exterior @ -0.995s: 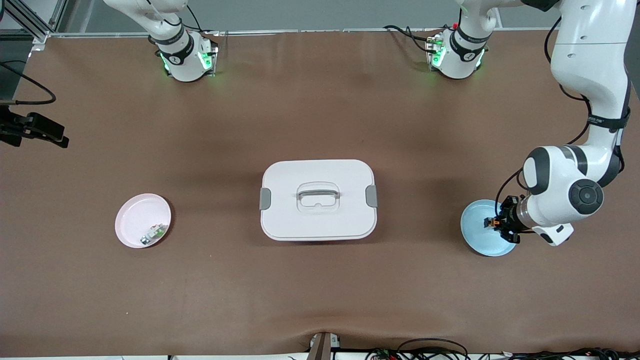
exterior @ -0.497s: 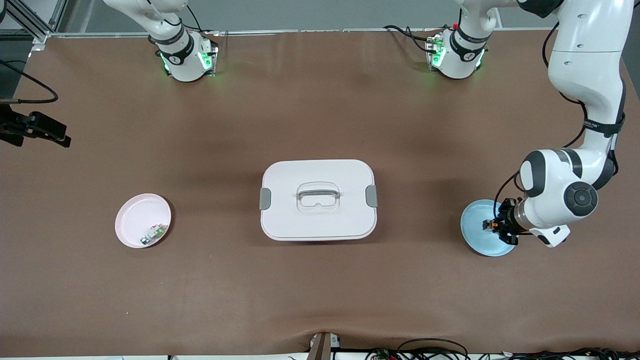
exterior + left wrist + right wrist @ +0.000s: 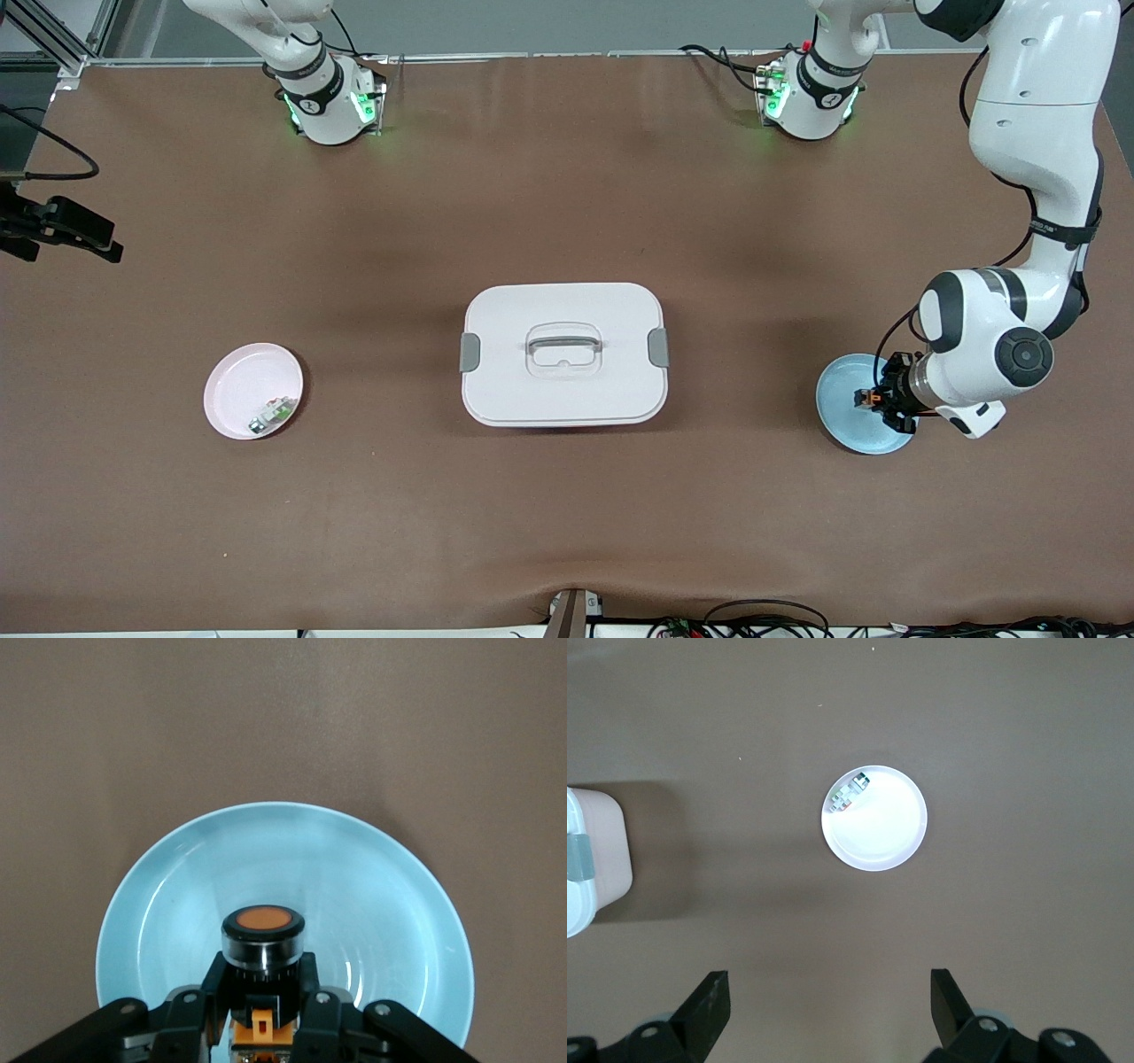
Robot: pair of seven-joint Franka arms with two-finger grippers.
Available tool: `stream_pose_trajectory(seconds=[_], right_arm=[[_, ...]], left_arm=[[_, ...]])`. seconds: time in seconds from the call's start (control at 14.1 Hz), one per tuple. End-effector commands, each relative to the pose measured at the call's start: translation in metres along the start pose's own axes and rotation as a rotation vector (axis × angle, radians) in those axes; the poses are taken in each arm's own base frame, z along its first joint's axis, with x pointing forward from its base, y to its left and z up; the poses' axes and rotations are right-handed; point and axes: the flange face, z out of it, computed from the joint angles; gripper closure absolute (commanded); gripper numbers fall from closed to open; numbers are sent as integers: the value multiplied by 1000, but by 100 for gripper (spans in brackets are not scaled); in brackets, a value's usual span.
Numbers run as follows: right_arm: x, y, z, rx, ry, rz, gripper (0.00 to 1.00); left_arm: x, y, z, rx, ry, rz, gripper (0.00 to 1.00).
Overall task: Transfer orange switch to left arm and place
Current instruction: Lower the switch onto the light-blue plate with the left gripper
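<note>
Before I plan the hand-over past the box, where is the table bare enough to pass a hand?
Bare cloth lies between the box and the pink plate, between box and blue plate, and all along the arms' bases. It is crowded only at the blue plate, where the left tool grips the orange switch.

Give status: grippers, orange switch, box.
Left gripper shut on orange switch, over blue plate. Right gripper open, high over table. Box at table centre, lid on, between both plates.

Matt brown covering on the table [image 3: 567,204], glossy blue plate [image 3: 177,904], smooth white plastic box [image 3: 564,390], orange switch [image 3: 262,939] had a shiny metallic ring.
</note>
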Motion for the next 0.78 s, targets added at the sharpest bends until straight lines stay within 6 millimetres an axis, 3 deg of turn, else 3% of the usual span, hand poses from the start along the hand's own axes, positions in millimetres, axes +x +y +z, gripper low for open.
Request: stream_pose_trajectory(seconds=[0.0, 0.14, 0.28, 0.5, 0.57, 0.71], right_arm=[[-6, 12, -4, 47, 12, 37, 0], [-6, 14, -4, 45, 11, 42, 0], [-7, 15, -4, 44, 9, 44, 0], [-7, 16, -4, 35, 6, 42, 0], [-7, 18, -4, 33, 5, 37, 0], [-8, 16, -4, 22, 1, 26, 0]], left_arm=[[0, 2, -1, -11, 3, 26, 100], [0, 2, -1, -11, 3, 32, 99], [0, 2, -1, -11, 3, 33, 84], [-2, 3, -4, -17, 3, 62, 19], [-2, 4, -6, -20, 4, 64, 4], [-7, 5, -13, -31, 5, 76, 0]])
